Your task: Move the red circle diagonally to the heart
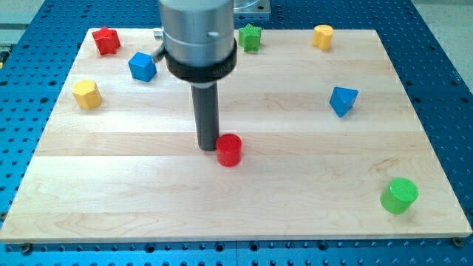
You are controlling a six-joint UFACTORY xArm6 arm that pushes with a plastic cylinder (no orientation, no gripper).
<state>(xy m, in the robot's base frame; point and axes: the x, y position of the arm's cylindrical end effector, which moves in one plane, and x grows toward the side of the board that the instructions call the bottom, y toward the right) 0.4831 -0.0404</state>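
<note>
The surface point(295, 185) looks like pale, smooth planked wood. The red circle point(229, 150) seems matt plastic. My tip point(207, 146) ends a dark, matt rod.

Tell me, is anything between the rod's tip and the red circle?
Nothing visible. My tip sits right against the red circle, on the view's left of it, with no other block between them.

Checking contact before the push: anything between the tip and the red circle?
Nothing. In the camera view my tip sits right at the red circle's left edge, apparently touching, with no block or visible gap between.
</note>
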